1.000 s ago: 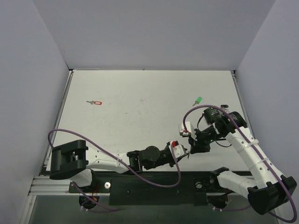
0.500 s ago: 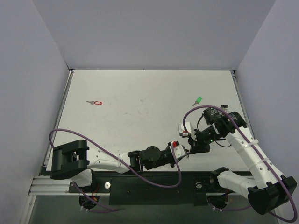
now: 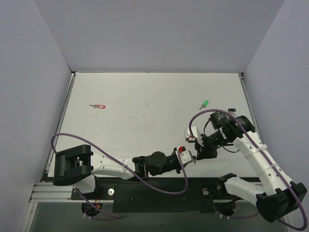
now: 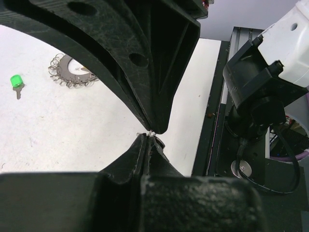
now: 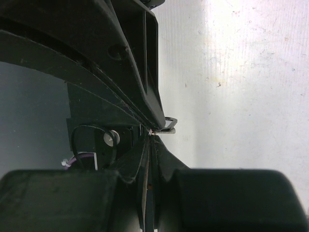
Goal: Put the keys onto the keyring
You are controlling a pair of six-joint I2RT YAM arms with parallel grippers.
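Observation:
My two grippers meet tip to tip near the table's front edge, the left gripper (image 3: 191, 158) coming from the left and the right gripper (image 3: 198, 153) from the right. In the right wrist view the right gripper (image 5: 152, 131) is shut on a small metal loop (image 5: 168, 125) that sticks out sideways from its tips. The left gripper (image 4: 150, 133) is shut on a thin silver end of that loop (image 4: 151, 130). The keyring (image 4: 65, 79), a spiky silver circle, lies on the table partly behind my left finger. It is hidden under the right arm in the top view.
A green-headed key (image 3: 204, 104) (image 4: 16, 81) lies at the back right, and a red-headed key (image 3: 99, 106) at the back left. A small dark object (image 3: 232, 110) lies near the right edge. The black base rail (image 4: 217, 96) runs along the table's near edge.
The left gripper's jaws have closed onto the small silver piece at the right gripper's tips. Both arms have stayed almost still.

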